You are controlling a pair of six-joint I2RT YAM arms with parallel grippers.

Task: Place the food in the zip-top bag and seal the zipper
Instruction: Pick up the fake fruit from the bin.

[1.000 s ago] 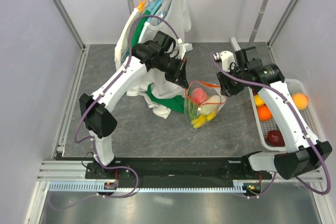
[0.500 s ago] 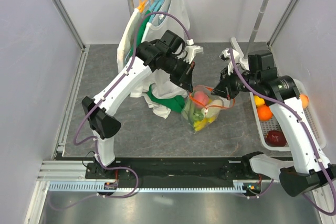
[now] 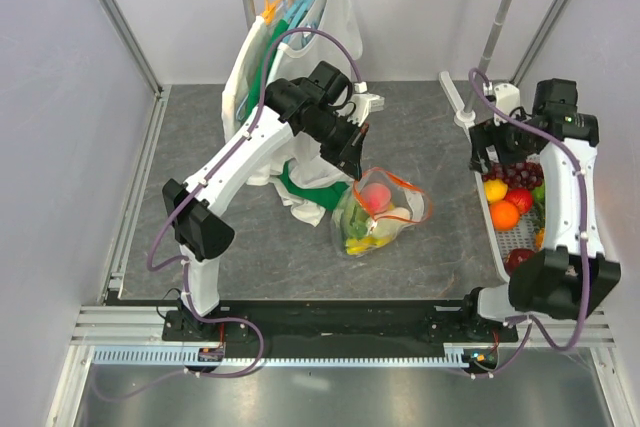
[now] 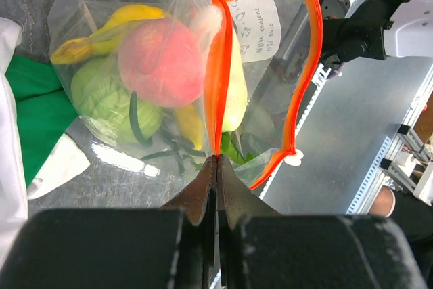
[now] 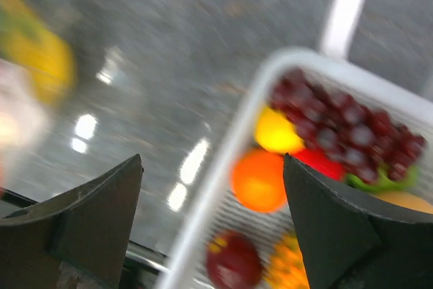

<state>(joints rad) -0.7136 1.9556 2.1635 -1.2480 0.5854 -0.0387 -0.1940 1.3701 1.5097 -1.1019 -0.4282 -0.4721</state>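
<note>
Clamping zipper (image 4: 218,72) of zip-top bag (image 4: 74,15) with left end effector (image 4: 216,162); hovering right end effector (image 5: 213,160), jaws apart, over white basket (image 5: 267,76).

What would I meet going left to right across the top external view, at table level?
metal rail → hanging clothes → zip-top bag → white basket

Open mat (image 3: 450,219) between zip-top bag (image 3: 376,217) and basket (image 3: 493,247), hanging clothes (image 3: 248,67) crowding behind
</note>
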